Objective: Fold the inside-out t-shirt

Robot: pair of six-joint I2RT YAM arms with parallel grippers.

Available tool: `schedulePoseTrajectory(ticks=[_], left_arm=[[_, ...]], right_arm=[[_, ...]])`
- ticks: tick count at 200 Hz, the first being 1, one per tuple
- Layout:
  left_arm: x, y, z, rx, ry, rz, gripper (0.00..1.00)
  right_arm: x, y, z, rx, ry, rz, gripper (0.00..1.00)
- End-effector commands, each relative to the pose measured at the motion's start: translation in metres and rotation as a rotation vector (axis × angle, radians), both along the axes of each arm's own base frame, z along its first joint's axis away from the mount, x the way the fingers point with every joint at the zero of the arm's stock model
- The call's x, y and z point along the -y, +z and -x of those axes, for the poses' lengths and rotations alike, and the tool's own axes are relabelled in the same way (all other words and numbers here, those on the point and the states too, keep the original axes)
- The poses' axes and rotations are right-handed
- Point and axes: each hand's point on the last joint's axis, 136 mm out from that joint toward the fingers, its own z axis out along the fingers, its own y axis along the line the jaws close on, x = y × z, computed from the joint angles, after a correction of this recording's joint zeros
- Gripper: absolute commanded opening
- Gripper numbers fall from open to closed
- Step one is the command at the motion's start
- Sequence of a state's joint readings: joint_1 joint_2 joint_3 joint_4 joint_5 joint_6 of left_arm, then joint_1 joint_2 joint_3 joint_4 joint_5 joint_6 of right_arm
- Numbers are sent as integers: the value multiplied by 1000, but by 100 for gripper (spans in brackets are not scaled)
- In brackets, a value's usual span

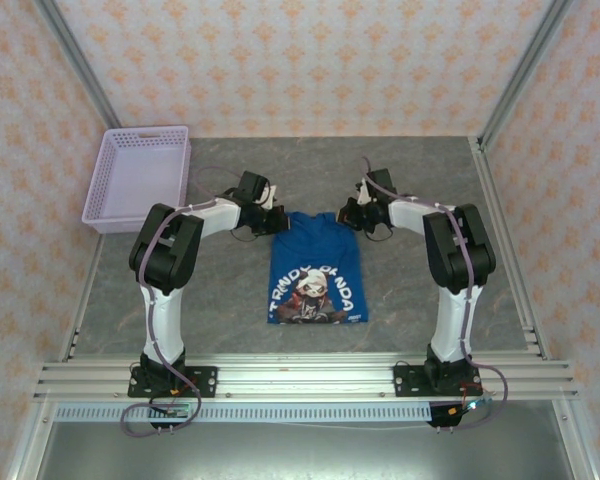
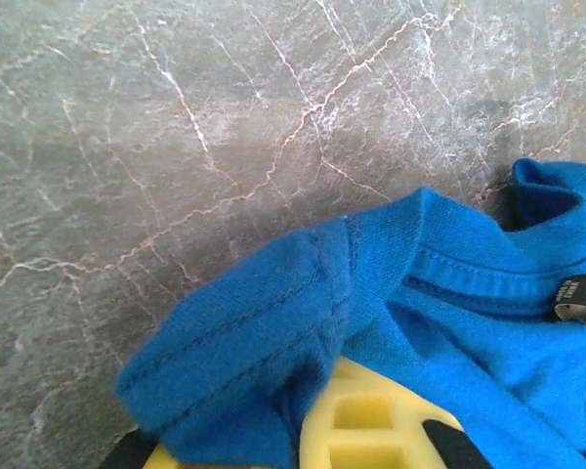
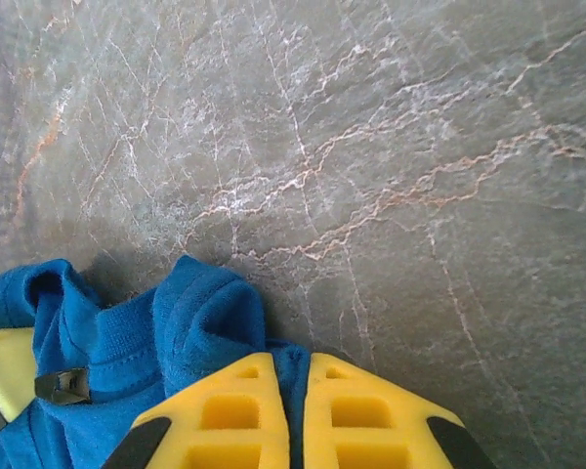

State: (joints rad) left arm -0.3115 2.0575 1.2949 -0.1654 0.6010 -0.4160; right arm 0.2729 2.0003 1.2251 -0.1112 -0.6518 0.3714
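Both pincers are clamped on the t-shirt (image 1: 315, 272): the left pincer (image 1: 274, 216) pinches its far left shoulder, the right pincer (image 3: 295, 376) the far right shoulder beside the collar (image 3: 107, 352). It lies flat mid-desk (image 1: 220, 305), print up, well apart from the lavender basket (image 1: 140, 176).

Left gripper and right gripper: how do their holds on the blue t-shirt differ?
The left gripper pinches the t-shirt at its far left shoulder, the right gripper at its far right shoulder. Cloth drapes over the left gripper's fingers; the right gripper's two yellow fingers show bare, with cloth squeezed between them. Both are shut on the t-shirt near its collar.
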Motion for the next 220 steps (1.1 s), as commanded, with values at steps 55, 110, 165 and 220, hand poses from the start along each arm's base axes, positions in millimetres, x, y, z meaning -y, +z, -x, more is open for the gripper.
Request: schedulePoseTrajectory(ticks=[55,110,165,220], left_arm=[[-14,82,-61,216,117,129,0],[-32,228,-116,485,149,130,0],[-40,299,-97,633,128,105,0],[-16,217,-27,514,68,164,0]], right_arm=[[-1,103,-57,303,-76,-206,0],[-3,227,-113,550,-56,-208,0],[-14,300,-100,708,51,-202,0],[-23,204,-23,581,105,-197,0]])
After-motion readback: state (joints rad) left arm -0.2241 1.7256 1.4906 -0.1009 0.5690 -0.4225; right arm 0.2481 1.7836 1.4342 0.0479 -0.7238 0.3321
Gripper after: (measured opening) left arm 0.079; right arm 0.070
